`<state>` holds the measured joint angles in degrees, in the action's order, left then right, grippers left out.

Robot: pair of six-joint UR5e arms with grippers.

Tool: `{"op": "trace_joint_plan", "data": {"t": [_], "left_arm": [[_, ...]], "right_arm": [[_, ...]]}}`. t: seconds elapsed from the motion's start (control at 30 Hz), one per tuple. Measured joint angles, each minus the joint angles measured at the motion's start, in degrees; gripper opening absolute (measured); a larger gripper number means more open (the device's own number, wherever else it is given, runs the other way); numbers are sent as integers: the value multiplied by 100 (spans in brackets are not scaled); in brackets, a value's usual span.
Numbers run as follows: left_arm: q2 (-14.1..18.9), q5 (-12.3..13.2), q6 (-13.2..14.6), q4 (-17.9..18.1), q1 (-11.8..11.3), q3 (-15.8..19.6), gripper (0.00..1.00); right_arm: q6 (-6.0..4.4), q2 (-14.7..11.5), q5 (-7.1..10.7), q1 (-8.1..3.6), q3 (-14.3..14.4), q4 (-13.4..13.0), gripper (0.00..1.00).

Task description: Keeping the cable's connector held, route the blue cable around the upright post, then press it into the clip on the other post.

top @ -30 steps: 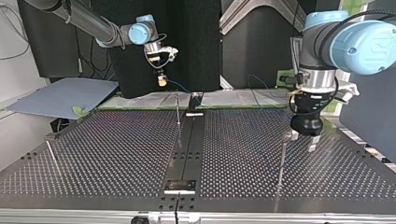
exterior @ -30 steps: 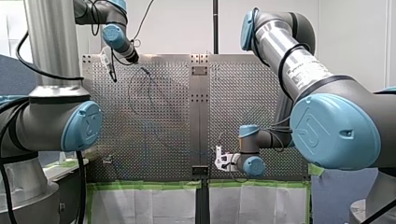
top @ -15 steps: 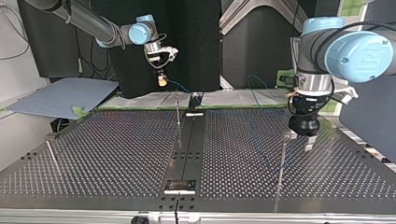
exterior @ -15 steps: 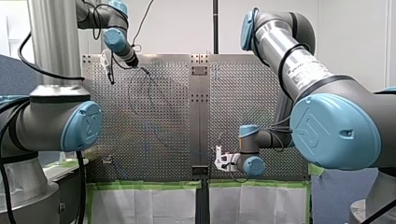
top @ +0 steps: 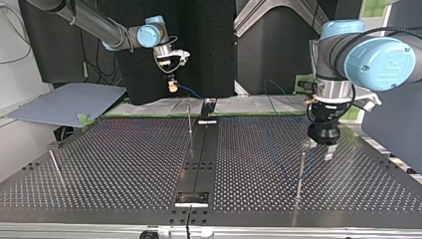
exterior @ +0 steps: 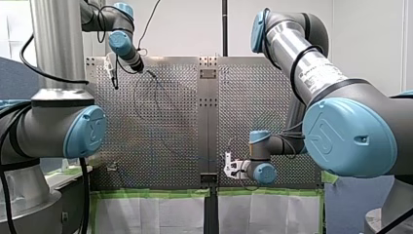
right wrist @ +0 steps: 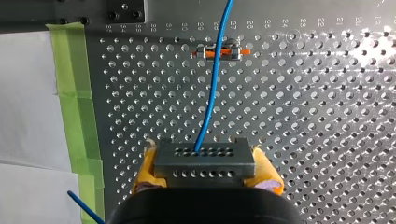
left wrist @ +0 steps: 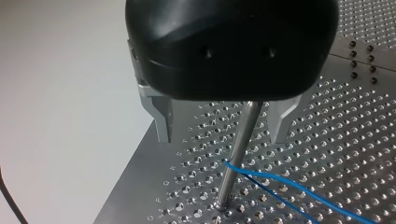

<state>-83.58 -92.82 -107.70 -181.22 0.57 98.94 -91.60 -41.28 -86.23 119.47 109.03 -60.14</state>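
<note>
In the left wrist view my left gripper (left wrist: 221, 135) is open, its metal fingers (left wrist: 162, 119) standing either side of the upright post (left wrist: 236, 154) without touching it. The blue cable (left wrist: 285, 184) bends around that post low down. The top view shows the same gripper (top: 317, 151) at the head of the post (top: 299, 169). My right gripper (right wrist: 205, 167) has its yellow pads shut on the grey connector (right wrist: 204, 156). From it the cable (right wrist: 212, 84) runs ahead over the orange-and-metal clip (right wrist: 219, 51). This gripper (top: 172, 87) hangs above the far table edge near the clip post (top: 189, 117).
Green tape (right wrist: 74, 93) and white paper (top: 159, 106) line the table's edge by the right gripper. A dark centre rail (top: 199, 164) splits the perforated plate. A third thin post (top: 56, 167) leans at the top view's left. A grey sheet (top: 64, 102) lies beyond it.
My left gripper has shifted slightly towards the top view's left and settled closer around the post. The right gripper has stayed in place with the connector.
</note>
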Motion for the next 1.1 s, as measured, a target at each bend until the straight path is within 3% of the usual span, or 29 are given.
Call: {"op": "trace_joint_plan", "data": {"t": [1.1], "left_arm": [[-2,-117,64,-107,15,0,99]], "right_arm": [[-21,0,0,0,-1,-23,0]]}}
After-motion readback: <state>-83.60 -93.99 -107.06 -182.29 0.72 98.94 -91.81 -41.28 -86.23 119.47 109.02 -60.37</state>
